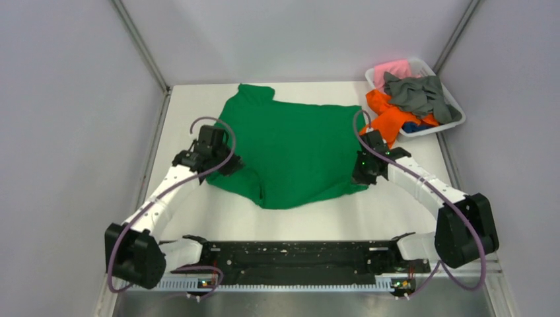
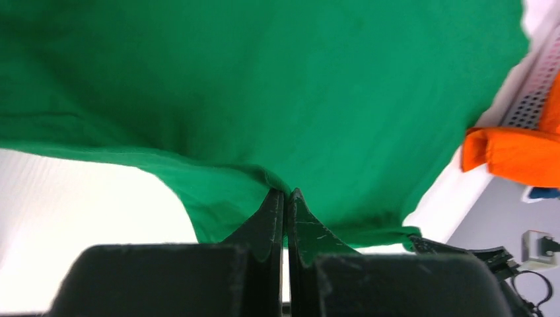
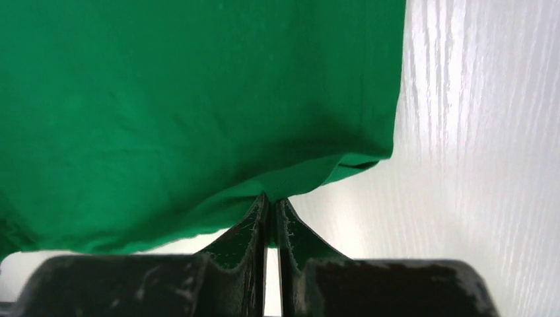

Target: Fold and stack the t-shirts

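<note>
A bright green t-shirt (image 1: 290, 148) lies spread on the white table, one sleeve pointing to the far left. My left gripper (image 1: 228, 165) is shut on its near left edge; in the left wrist view the jaws (image 2: 286, 193) pinch the green hem (image 2: 264, 175). My right gripper (image 1: 362, 175) is shut on its near right edge; in the right wrist view the jaws (image 3: 271, 198) pinch green cloth (image 3: 198, 99). Orange (image 1: 389, 115), dark grey (image 1: 419, 96), pink (image 1: 393, 69) and blue (image 1: 411, 127) tees sit heaped in the basket at the far right.
The white plastic basket (image 1: 455, 105) stands at the table's far right corner, the orange tee spilling over its near rim. Grey walls close in on both sides. The black rail of the arm bases (image 1: 297, 257) runs along the near edge.
</note>
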Robot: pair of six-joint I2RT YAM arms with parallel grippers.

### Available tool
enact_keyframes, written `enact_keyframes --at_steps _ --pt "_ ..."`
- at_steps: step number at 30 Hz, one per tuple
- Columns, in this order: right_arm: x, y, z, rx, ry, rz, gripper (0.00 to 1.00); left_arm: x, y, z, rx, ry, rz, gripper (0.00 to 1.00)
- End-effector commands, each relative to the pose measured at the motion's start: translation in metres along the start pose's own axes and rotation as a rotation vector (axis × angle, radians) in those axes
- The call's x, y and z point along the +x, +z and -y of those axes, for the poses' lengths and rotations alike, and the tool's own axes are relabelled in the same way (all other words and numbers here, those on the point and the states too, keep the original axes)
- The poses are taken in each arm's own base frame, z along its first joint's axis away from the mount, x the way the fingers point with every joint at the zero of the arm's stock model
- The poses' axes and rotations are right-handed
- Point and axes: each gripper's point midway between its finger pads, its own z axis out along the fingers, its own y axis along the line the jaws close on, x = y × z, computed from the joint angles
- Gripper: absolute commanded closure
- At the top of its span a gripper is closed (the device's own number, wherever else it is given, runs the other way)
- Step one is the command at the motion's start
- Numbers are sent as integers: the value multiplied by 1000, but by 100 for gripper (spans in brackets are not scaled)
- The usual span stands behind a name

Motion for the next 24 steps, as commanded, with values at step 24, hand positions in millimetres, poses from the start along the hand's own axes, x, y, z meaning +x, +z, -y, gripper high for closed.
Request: enact_keyframes --at_steps 24 --pt "-107 5 -10 -54 45 122 91 -145 6 89 116 108 315 100"
